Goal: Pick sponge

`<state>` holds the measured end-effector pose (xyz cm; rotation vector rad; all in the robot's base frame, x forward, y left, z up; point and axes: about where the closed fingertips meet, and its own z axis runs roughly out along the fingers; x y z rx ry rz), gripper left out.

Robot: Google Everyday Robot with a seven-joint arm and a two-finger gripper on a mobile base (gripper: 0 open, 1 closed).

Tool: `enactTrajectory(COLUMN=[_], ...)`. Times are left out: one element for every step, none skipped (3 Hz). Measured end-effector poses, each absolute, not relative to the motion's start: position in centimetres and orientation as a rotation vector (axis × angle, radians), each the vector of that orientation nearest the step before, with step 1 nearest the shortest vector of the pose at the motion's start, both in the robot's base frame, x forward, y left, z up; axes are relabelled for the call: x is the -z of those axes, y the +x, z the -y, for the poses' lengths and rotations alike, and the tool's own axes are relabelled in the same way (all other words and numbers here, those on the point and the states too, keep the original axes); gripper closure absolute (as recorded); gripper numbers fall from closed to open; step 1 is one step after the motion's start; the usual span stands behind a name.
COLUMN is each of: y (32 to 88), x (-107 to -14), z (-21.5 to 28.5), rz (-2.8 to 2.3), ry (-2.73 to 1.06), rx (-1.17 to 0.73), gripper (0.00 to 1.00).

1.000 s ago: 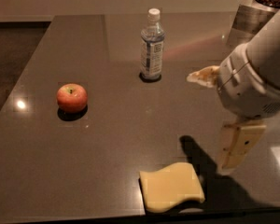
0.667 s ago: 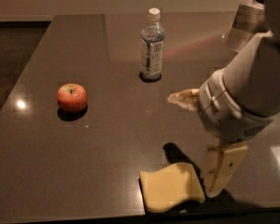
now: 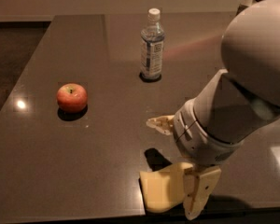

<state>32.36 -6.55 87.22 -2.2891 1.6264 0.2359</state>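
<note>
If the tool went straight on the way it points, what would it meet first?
Probably the sponge: the open tool hangs over one end, lower finger pointing down at it near the front edge of the table. Depth is unclear.

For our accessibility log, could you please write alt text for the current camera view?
The robot's open gripper is poised over a pale yellow sponge at the near edge of the dark table. A red apple and an upright water bottle stand apart, farther back.
</note>
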Motion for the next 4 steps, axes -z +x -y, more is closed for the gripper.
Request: enactTrajectory(y=[31.8, 31.5, 31.5, 32.4], x=[-85.4, -84.1, -83.7, -84.4], z=[5.9, 5.6, 5.5, 5.8], rz=[-1.621, -1.627, -1.645, -1.675], ry=[-2.304, -2.328, -2.353, -2.352], rx=[-0.267, -0.283, -0.279, -0.276], gripper=[0.00, 0.12, 0.35, 0.58])
